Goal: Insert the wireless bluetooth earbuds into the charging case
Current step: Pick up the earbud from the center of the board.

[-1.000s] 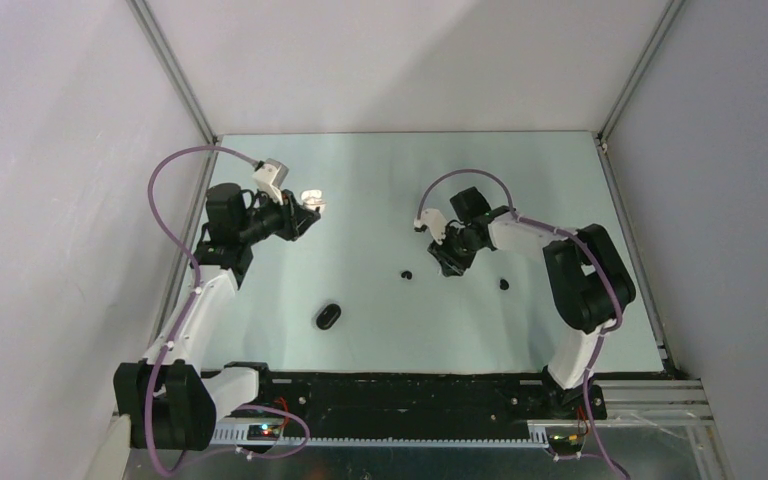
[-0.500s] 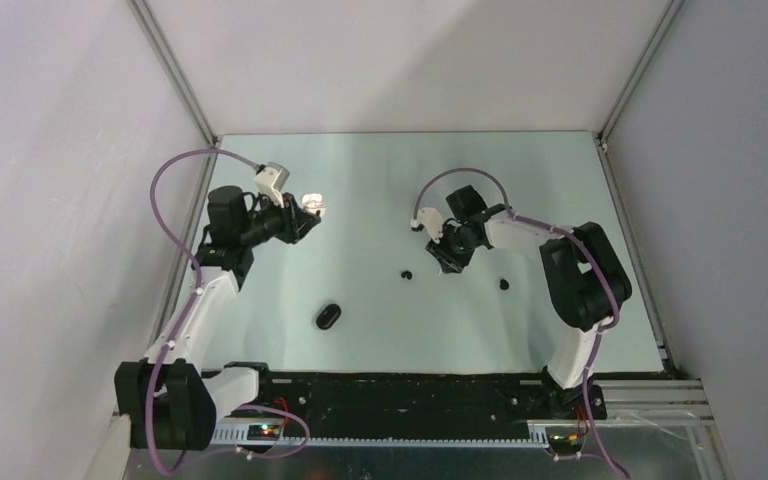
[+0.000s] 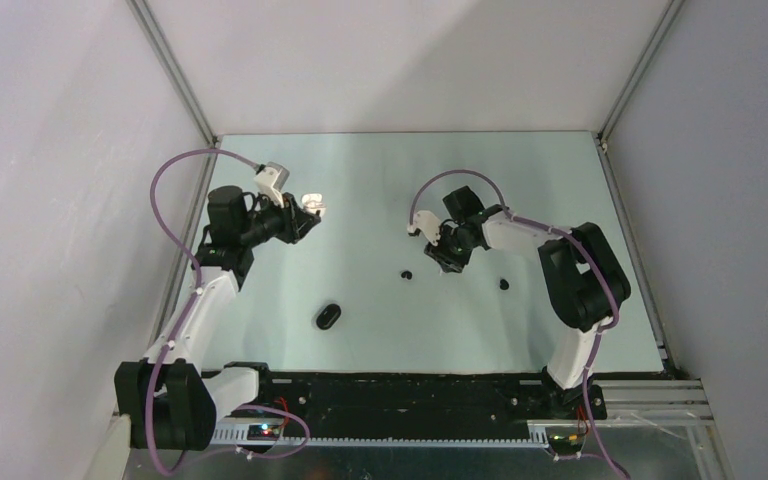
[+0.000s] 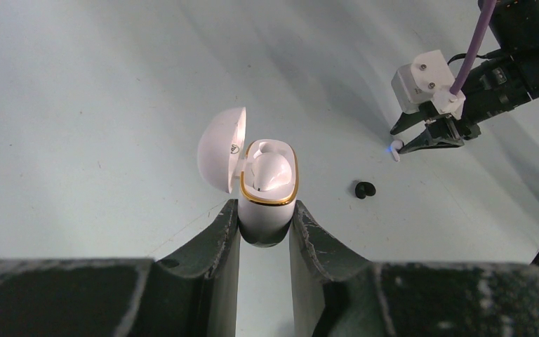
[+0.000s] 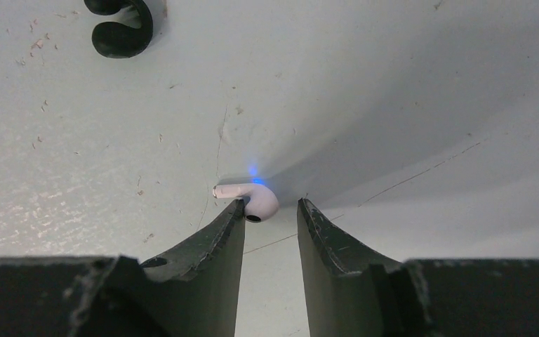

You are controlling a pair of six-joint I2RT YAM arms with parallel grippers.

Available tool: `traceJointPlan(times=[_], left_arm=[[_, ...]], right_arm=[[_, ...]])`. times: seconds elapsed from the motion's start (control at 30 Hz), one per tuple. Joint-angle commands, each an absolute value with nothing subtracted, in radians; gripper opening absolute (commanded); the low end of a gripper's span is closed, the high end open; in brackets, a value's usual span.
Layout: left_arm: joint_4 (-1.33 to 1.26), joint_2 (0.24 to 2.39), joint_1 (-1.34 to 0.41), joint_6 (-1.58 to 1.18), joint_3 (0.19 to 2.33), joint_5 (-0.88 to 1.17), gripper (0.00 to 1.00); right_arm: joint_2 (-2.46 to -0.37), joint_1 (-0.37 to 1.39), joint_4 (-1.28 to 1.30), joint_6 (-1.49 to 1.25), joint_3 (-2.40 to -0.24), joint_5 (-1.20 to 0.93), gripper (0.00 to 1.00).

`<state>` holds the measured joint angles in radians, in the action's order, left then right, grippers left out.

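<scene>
The right pincer [image 5: 270, 203] is standing parted at the white earbud [image 5: 256, 199], which seems to be lying on the counter [image 5: 393, 84] and touching only one fingertip. Closing off-centre risks flicking it away. The left pincer [image 4: 265, 210] is clenching the open white charging case [image 4: 268, 200].

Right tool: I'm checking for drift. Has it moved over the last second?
Yes. The right tool shifted slightly left and up the picture, nearer the unmoved black earbud beside it.

The left arm [image 3: 198, 300] reaches forward, its left gripper [image 4: 264, 208] clamped on the white charging case [image 4: 265, 227]. The right arm [image 3: 572, 262] folds inward (right gripper [image 5: 270, 208] pointing down, jaws slightly parted).
</scene>
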<state>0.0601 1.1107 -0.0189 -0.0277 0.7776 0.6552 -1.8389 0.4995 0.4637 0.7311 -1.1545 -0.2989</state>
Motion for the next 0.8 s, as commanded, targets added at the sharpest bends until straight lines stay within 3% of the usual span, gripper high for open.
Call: traceJointPlan(times=[0.0, 0.2, 0.43, 0.63, 0.77], left_arm=[[0.013, 1.087, -0.011, -0.039, 0.772, 0.639, 0.0], [0.013, 1.085, -0.011, -0.04, 0.769, 0.637, 0.0], [0.011, 1.089, -0.011, -0.039, 0.772, 0.645, 0.0], [-0.009, 1.14, -0.031, -0.076, 0.795, 0.64, 0.0], [-0.081, 1.196, -0.104, -0.11, 0.82, 0.627, 0.0]], right_arm=[[-1.874, 0.513, 0.456, 0.774, -1.164, -0.255, 0.39], [-1.877, 0.515, 0.451, 0.807, -1.165, -0.266, 0.36], [-1.845, 0.519, 0.48, 0.866, -1.165, -0.262, 0.14], [-1.668, 0.543, 0.528, 0.996, -1.172, -0.08, 0.0], [-1.549, 0.605, 0.574, 1.037, -1.218, 0.067, 0.0]])
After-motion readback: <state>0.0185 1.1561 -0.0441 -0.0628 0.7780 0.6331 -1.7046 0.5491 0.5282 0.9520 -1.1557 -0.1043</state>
